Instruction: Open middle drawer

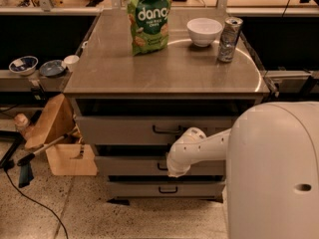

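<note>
**Gripper at the middle drawer's handle**

The robot's white body (274, 178) fills the lower right corner, nearest to the camera. From it the white arm (204, 147) reaches to the left, toward the front of the desk (114, 78). The gripper (173, 171) is at the end of the arm, just at the centre of the middle drawer (129, 166), where the dark handle (161, 167) sits. The wrist covers the jaws, which are shut, but I cannot tell if they are holding the handle.

The middle drawer is the second of three grey drawers. Under it is the lowest drawer (144, 188), and above it the top drawer (119, 129) with a taller front. A dark gap shows above each front.

On the floor left of the drawers stands a wooden box (67, 161).

Farther back, on the desk, stand a green chips bag (148, 16), a white bowl (204, 31) and, just right of it, a can (229, 39). On a low shelf at the left are two small bowls (23, 64) and a cup (71, 61).
</note>
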Tool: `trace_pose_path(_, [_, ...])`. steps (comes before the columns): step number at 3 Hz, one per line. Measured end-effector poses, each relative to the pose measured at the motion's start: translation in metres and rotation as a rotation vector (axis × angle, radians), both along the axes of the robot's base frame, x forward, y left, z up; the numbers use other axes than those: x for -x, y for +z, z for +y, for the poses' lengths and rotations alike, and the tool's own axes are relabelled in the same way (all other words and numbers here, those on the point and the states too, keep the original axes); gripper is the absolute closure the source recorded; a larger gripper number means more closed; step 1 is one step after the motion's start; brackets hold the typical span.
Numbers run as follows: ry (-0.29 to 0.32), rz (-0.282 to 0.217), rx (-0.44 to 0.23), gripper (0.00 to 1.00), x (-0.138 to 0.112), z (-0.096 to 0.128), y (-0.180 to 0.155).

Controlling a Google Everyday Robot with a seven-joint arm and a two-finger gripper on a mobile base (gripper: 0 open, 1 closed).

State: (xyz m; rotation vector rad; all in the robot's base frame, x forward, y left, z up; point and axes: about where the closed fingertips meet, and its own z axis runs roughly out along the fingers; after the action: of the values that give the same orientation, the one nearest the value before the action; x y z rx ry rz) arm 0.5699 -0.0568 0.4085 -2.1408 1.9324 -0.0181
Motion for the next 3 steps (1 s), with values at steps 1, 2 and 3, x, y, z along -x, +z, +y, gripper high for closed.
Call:
trace_pose_path(1, [0.0,0.0,0.0,1.0,0.0,0.0,0.0])
trace_pose_path(2, [0.0,0.0,0.0,1.0,0.0,0.0,0.004])
trace_pose_path(3, [0.009,-0.003,-0.012,1.0,0.005,0.0,0.011])
